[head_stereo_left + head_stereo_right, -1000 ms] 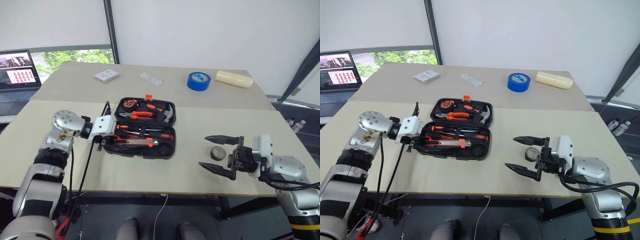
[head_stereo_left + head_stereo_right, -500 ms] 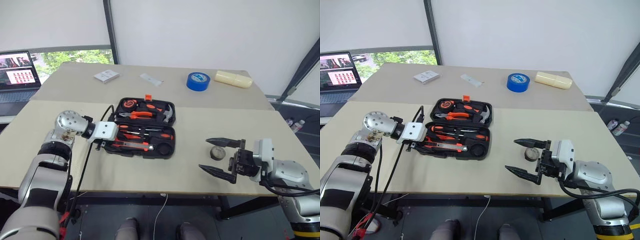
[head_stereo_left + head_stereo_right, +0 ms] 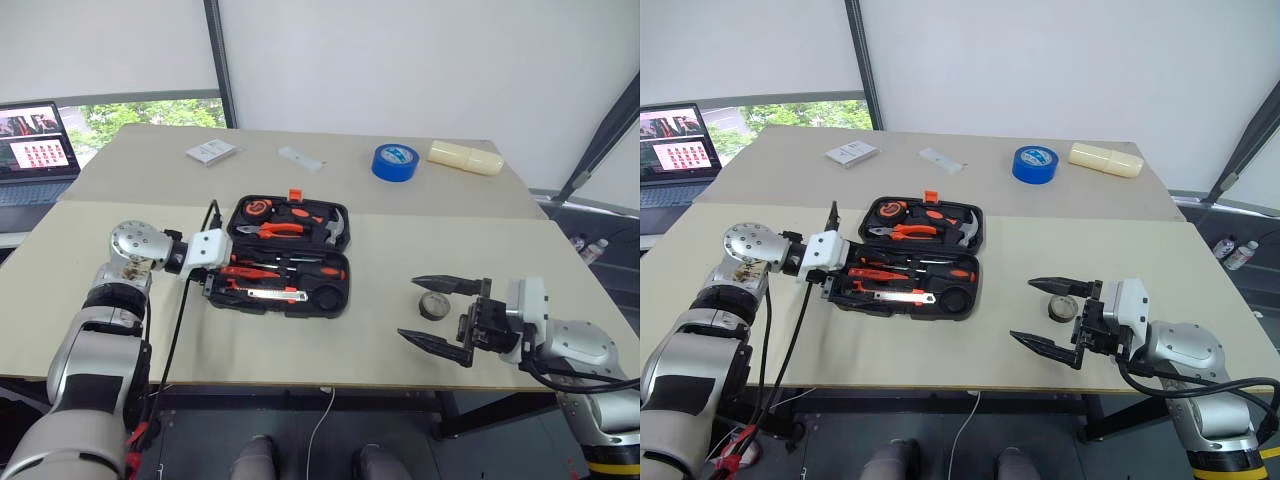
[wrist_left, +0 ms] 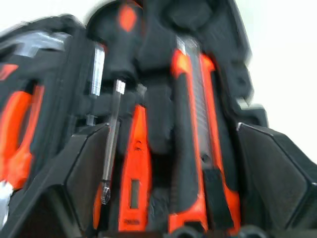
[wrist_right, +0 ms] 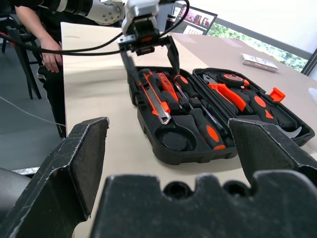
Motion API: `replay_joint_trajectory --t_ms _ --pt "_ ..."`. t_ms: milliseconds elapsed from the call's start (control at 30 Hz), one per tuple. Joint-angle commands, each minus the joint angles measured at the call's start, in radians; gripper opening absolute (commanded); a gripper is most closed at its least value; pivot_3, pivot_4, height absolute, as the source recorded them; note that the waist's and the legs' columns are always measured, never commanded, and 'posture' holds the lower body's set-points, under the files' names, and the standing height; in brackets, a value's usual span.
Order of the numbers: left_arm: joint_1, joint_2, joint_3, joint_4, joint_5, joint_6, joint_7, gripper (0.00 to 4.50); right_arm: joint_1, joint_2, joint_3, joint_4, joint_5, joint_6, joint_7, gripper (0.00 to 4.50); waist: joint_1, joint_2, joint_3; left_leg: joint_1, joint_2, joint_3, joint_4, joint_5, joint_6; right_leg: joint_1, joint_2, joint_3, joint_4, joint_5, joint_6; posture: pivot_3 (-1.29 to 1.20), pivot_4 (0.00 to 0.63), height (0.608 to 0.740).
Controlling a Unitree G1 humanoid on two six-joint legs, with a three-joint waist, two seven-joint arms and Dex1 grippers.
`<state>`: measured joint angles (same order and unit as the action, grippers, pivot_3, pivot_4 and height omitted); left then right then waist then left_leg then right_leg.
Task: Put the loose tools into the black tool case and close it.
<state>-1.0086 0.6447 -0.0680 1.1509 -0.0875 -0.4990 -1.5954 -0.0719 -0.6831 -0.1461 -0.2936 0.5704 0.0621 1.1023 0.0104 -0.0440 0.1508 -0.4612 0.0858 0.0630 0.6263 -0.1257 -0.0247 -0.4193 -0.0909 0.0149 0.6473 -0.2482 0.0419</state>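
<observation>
Utility knife (image 4: 190, 144) seated in case (image 3: 335, 300) | tape roll (image 3: 434, 306) outside

left claw (image 5: 148, 48): fingers spread wide, angled downward, holding nothing | right claw (image 3: 437, 312): fingers spread wide, level, holding nothing

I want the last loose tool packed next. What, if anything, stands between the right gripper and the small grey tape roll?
Nothing visible does. The small grey tape roll lies on bare table below the open right gripper, apart from the open black tool case, whose round recess looks empty.
</observation>
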Motion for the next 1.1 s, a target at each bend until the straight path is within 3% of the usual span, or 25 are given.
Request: replay_joint_trajectory --t_ms 33,67,367,400,733,900,1100 --pt "-0.009 0.016 0.044 -0.058 -0.108 0.122 -0.019 3.76 -0.011 -0.009 -0.03 -0.005 0.003 0.0 -0.011 4.5 0.0 0.0 0.0 0.0 0.0 0.0 0.0 0.0 0.0 0.0 0.0 0.0 0.0 0.0 0.0 0.0 0.15 0.74" --pt "0.001 0.01 0.053 -0.071 -0.118 0.135 -0.019 3.58 -0.012 -0.007 -0.029 -0.002 0.002 -0.001 -0.012 4.5 0.0 0.0 0.0 0.0 0.0 0.0 0.0 0.0 0.0 0.0 0.0 0.0 0.0 0.0 0.0 0.0 0.15 0.74" --pt "0.13 -0.069 0.053 -0.173 -0.082 0.105 0.061 0.22 -0.004 0.023 -0.011 -0.005 -0.007 -0.008 -0.049 4.5 0.001 0.0 0.0 0.0 0.0 0.0 0.001 0.0 0.0 0.001 0.0 0.0 0.0 0.0 0.0 0.0 0.15 0.74" --pt "0.139 -0.075 0.048 -0.175 -0.069 0.096 0.083 0.04 -0.003 0.025 -0.011 -0.006 -0.007 -0.007 -0.052 4.5 0.001 0.0 0.0 0.0 0.0 0.0 0.001 0.0 0.0 0.001 0.0 0.0 0.0 0.0 0.0 0.0 0.15 0.74" --pt "0.228 -0.098 -0.033 -0.183 0.049 0.068 0.193 0.04 0.021 0.028 -0.016 -0.024 -0.006 -0.005 -0.07 4.5 0.002 0.001 -0.001 0.002 0.0 -0.001 0.001 0.0 0.0 0.003 0.0 0.0 0.0 0.0 0.0 0.0 0.15 0.74" --pt "0.279 -0.102 -0.11 -0.208 0.13 0.131 0.237 0.04 0.026 0.035 -0.012 -0.018 -0.011 -0.011 -0.08 4.5 0.004 0.003 -0.002 0.011 0.0 -0.001 0.0 0.0 0.0 0.013 -0.001 -0.001 -0.001 -0.002 0.003 0.0 0.15 0.74" --pt "0.309 -0.125 -0.121 -0.215 0.13 0.205 0.294 0.04 0.024 0.049 -0.003 -0.022 -0.017 -0.009 -0.094 4.5 0.004 0.016 -0.014 0.02 -0.001 0.0 0.0 -0.006 -0.005 0.023 -0.002 -0.001 -0.005 -0.009 0.0 0.0 0.15 0.74"
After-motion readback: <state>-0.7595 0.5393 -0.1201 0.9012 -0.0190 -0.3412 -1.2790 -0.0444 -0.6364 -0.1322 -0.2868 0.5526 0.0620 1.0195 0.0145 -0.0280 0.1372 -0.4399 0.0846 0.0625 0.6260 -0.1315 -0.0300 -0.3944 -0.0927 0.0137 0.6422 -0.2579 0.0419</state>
